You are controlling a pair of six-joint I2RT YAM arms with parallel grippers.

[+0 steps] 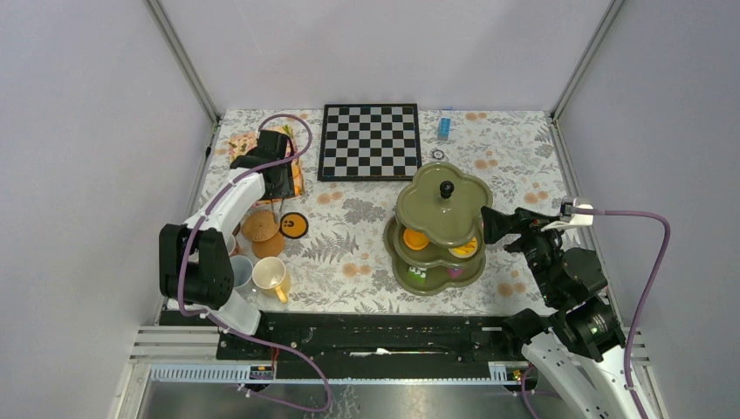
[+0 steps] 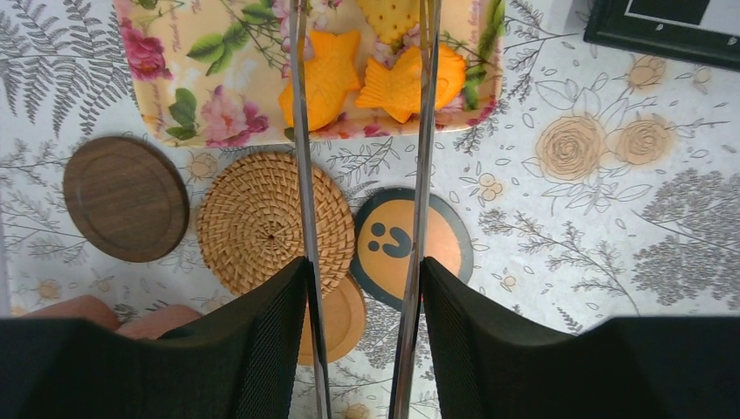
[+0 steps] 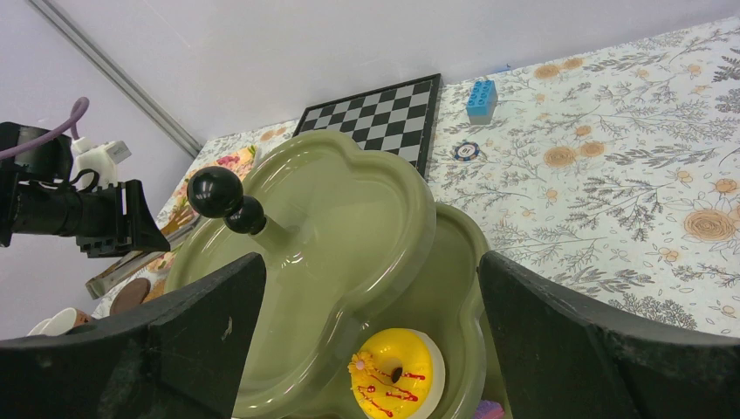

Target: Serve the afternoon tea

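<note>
**STATUS: TEA STAND, CROCKERY AND BOTH GRIPPERS**

1. The right gripper (image 3: 371,262) is at the stand's right edge. Its jaws are wide apart and grip nothing.
2. The stand (image 1: 441,227) stands upright on the table (image 1: 366,253). It is glossy olive-green, with three flower-shaped tiers that narrow upward to a black knob (image 1: 446,188).
   - The middle tier holds a yellow doughnut with red drizzle (image 3: 393,371) and an orange sweet (image 1: 415,238).
   - The bottom tier holds a purple piece (image 1: 454,273).
3. Left of the stand and nearest the arm bases are a cream-yellow mug (image 1: 270,276) and, just beside it, a pale blue mug (image 1: 241,269).
4. Farther left of the stand is a group of coasters:
   - a wicker coaster (image 2: 262,218);
   - a dark wooden coaster (image 2: 126,196);
   - an orange coaster (image 2: 410,244) printed with a dark smiley face, the only legible mark.
5. The left gripper (image 2: 362,35) hovers above the coasters. It holds a pair of metal tongs, their two long arms apart, with nothing clamped.
6. Beyond the coasters, a floral tray (image 2: 174,87) carries fish-shaped orange biscuits (image 2: 327,74).
7. Behind the stand lie three items:
   - a chessboard (image 1: 369,141), to the left;
   - a small round chip (image 1: 437,154), its markings too small to read;
   - a blue brick (image 1: 444,125), the farthest of the three.
</note>
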